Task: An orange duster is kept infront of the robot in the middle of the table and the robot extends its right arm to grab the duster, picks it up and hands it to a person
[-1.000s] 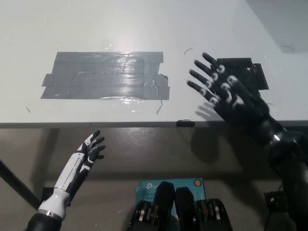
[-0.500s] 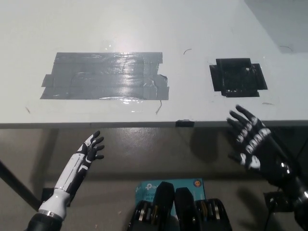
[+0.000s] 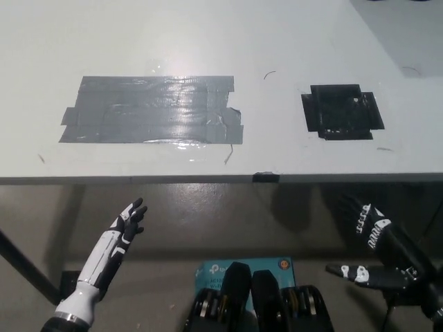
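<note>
No orange duster shows anywhere in the head view. My black right hand [image 3: 377, 252] hangs below the table's front edge at the lower right, open, fingers spread, holding nothing. My white left hand [image 3: 127, 223] rests low at the lower left, also below the table edge, open and empty.
The white table [image 3: 208, 41] fills the upper picture. A grey tape patch [image 3: 152, 109] lies left of centre and a black tape square [image 3: 342, 111] to the right. A teal box [image 3: 246, 266] sits on the floor under the table.
My right hand has dropped from above the black tape square down off the table to below its front edge. The left hand stays low, slightly turned.
</note>
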